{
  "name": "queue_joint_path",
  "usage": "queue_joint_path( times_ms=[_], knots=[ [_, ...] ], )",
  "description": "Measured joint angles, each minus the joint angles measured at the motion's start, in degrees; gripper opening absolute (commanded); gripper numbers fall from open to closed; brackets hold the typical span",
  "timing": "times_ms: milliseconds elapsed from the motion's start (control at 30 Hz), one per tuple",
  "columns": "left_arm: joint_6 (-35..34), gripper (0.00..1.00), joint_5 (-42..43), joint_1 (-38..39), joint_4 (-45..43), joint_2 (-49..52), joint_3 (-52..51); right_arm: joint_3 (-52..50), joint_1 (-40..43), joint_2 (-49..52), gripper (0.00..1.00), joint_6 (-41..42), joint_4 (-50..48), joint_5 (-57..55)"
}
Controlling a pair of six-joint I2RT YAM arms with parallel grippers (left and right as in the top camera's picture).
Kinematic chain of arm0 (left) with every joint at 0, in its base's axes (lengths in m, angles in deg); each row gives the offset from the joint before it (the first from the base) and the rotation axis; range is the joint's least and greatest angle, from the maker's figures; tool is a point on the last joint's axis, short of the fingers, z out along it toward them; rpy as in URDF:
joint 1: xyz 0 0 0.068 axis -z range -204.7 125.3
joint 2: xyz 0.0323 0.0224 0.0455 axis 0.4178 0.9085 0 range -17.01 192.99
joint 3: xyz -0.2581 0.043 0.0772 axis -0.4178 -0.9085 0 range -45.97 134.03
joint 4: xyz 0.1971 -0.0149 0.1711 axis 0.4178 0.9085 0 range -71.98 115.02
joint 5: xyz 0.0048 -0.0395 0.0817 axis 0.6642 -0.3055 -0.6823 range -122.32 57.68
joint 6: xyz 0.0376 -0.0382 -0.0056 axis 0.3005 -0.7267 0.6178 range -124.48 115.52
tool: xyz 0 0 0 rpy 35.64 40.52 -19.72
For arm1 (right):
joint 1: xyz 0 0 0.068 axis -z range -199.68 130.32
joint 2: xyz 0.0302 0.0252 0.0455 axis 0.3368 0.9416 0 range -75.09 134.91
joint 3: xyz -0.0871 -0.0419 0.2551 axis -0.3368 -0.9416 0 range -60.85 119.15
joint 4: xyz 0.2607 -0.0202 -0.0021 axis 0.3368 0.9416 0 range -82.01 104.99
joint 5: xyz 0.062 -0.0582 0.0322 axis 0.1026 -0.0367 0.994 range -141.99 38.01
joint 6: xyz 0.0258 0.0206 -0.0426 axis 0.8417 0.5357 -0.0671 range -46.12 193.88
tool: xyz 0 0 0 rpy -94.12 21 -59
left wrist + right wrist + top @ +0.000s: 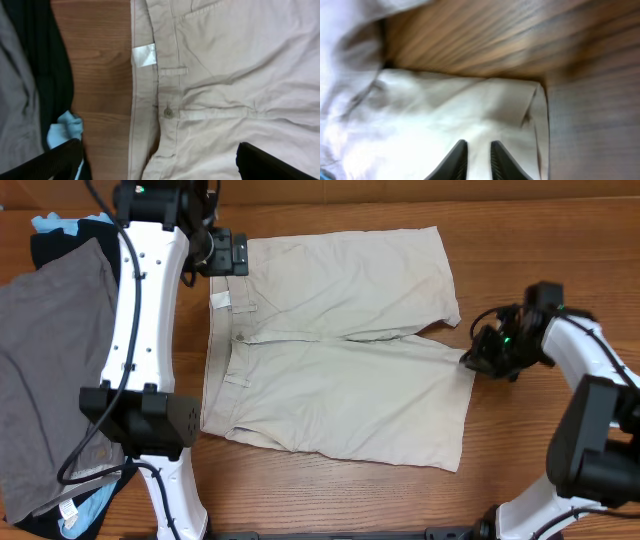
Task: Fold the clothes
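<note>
Right gripper (pixel 479 161) sits low at a leg-hem corner of the shorts (pixel 340 350), fingers nearly together; can't tell if cloth is pinched. Left gripper (pixel 160 162) is wide open above the waistband, probably lining up a grab. Shorts lie flat mid-table (pixel 520 240), ready to fold.

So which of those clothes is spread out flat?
The beige shorts, alone in the middle; the grey garment, the black one and the blue one lie heaped together at the side.
</note>
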Motion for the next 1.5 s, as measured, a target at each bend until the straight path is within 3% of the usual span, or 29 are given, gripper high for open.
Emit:
queue_joint_path(
  times_ms=[167, 233, 433, 700, 867, 933, 1167, 1333, 1500],
  knots=[
    [0.0, 1.0, -1.3, 0.0, 7.1, -0.3, 10.2, 8.5, 0.0, -8.4, 0.7, -1.6, 12.4, -0.5],
    [0.0, 1.0, -1.3, 0.0, 7.3, -1.5, 11.7, 11.2, -0.2, -14.2, 0.8, -2.4, 16.2, -0.9],
    [0.0, 1.0, -0.3, 0.0, 7.5, -5.0, 12.2, 14.1, -1.0, -30.7, 0.85, -2.3, 25.7, -1.4],
    [-2.0, 1.0, 0.2, 0.0, 7.5, -14.8, 4.7, 14.1, -1.0, -41.2, 0.86, 2.0, 37.2, -5.2],
    [-7.9, 1.0, -0.3, 0.0, 7.5, -24.9, -10.4, 14.0, -1.0, -48.3, 0.91, 7.5, 42.7, -8.0],
    [-11.0, 1.0, -0.4, 0.0, 7.6, -28.0, -17.8, 13.5, -1.0, -50.3, 1.0, 9.7, 44.3, -9.4],
    [-28.2, 1.0, -0.4, 0.0, 4.2, -30.7, -42.7, 5.5, -1.0, -51.8, 1.0, 17.4, 43.1, -11.3],
    [-39.7, 0.99, -0.3, 0.0, -6.4, -30.7, -60.5, -5.0, -1.0, -51.4, 1.0, 19.6, 36.9, -10.7],
    [-45.0, 0.97, 0.9, 0.0, -17.9, -30.7, -73.6, -15.1, -1.0, -51.1, 1.0, 20.4, 30.7, -8.7]
  ],
)
